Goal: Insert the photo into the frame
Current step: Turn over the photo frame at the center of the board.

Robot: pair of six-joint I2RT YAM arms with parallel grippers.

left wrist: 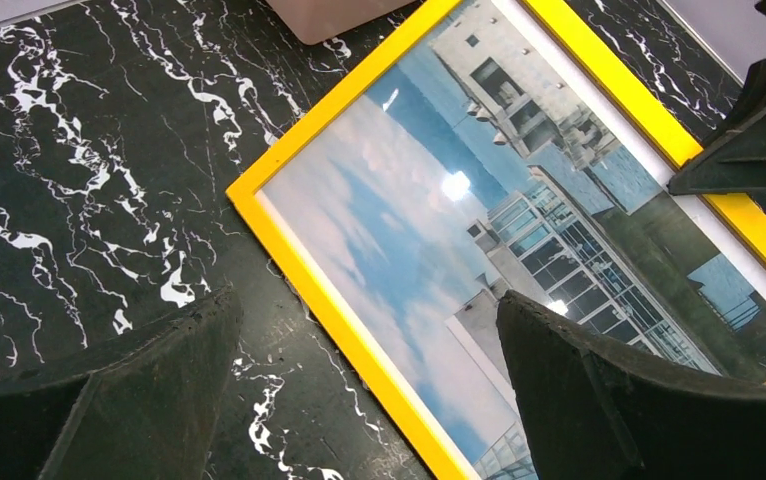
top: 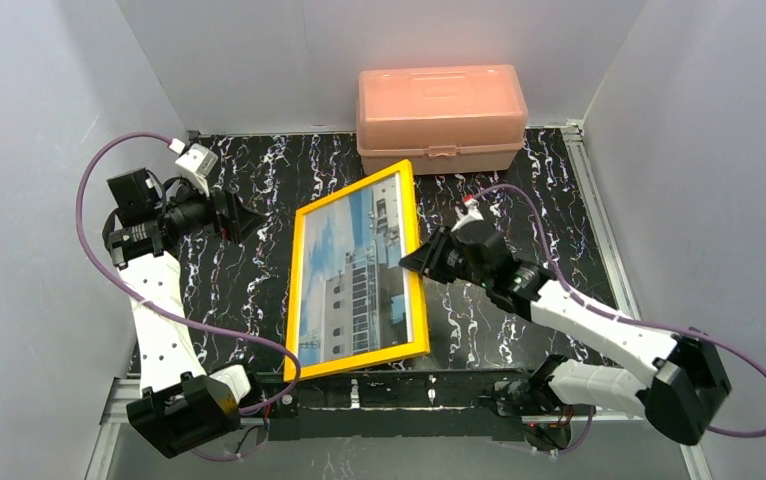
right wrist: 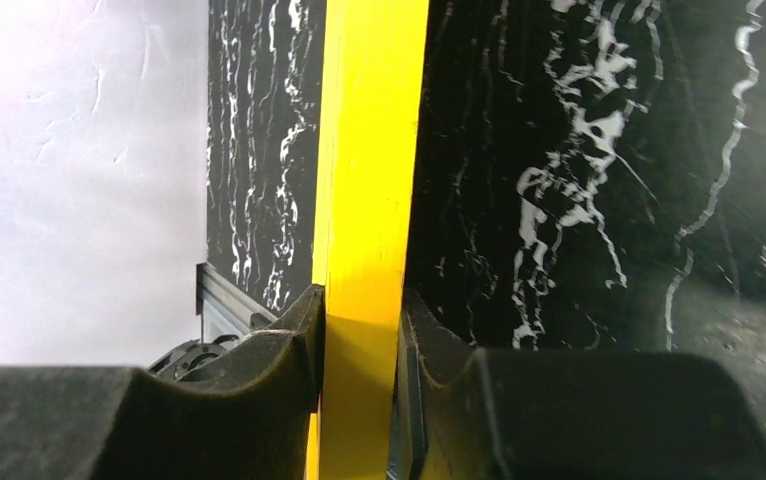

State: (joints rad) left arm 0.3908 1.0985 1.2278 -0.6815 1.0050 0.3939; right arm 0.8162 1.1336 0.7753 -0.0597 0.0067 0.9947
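A pink box (top: 442,108) stands close behind the frame (top: 357,362).

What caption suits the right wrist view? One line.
Right pincer clamped on the frame, its yellow edge seen against the black marbled table.

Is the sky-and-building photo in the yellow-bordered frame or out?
In: the sky-and-building photo is in the yellow-bordered frame, with white strips showing at its sides.
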